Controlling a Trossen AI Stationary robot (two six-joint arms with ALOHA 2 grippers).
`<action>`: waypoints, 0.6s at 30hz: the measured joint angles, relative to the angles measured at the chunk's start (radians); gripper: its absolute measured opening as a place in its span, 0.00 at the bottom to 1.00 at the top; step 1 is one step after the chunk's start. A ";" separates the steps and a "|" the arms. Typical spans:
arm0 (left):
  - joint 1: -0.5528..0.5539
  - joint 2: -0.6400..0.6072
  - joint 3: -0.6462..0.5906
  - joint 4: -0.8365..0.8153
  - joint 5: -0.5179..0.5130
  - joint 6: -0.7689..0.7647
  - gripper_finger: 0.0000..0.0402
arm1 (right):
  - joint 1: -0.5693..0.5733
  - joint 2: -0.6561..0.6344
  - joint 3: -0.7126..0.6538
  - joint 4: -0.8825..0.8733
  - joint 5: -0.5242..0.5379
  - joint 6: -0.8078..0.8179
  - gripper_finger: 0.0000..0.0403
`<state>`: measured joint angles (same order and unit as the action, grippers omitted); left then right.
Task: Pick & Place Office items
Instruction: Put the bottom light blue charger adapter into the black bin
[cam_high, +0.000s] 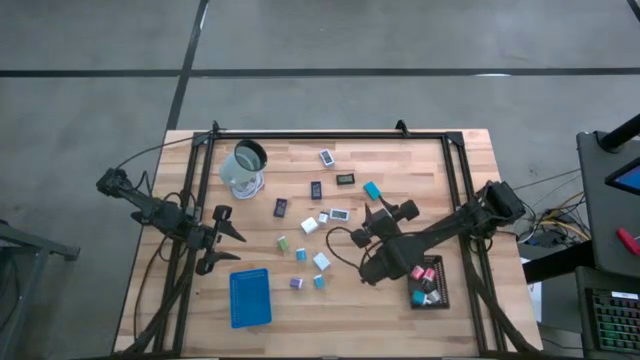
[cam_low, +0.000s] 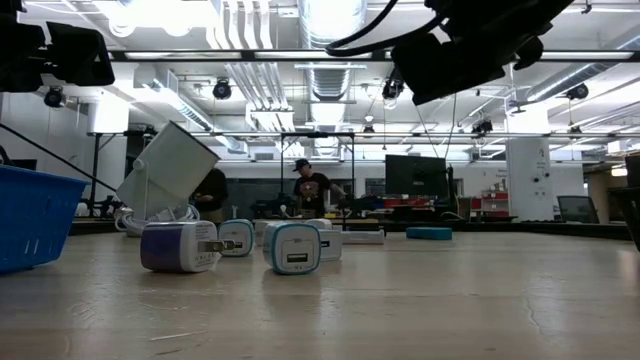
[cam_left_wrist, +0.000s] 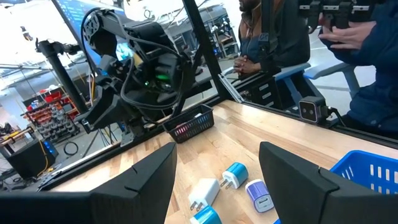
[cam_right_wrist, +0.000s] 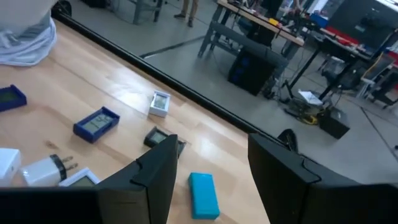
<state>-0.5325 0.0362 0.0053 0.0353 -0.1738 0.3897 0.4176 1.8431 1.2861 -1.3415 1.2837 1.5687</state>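
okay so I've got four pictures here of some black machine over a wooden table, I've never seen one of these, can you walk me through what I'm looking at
It is a robot with two dark arms at a wooden table. One picture looks straight down, one looks level across the tabletop, and two come from cameras on the arms' wrists.

Small office items, mostly little charger-like blocks and flat labelled pieces, lie scattered mid-table. A pale device with a white cable stands tilted, a blue tray sits near the front, and a black tray holds a few pieces.

The left gripper waits beside the blue tray. The right gripper hangs over the items. Both have open jaws and hold nothing.
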 joint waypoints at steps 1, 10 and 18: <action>0.000 0.000 0.000 0.000 0.000 0.000 0.58 | -0.004 0.000 0.000 0.004 0.001 -0.009 0.46; 0.000 0.000 0.000 0.000 0.000 0.000 0.58 | -0.019 -0.002 0.000 0.025 0.026 -0.093 0.46; 0.000 0.000 0.000 0.000 0.000 0.000 0.58 | 0.018 -0.068 0.000 0.011 0.028 -0.160 0.46</action>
<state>-0.5323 0.0363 0.0055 0.0353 -0.1739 0.3897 0.4355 1.7751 1.2861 -1.3304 1.3121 1.4086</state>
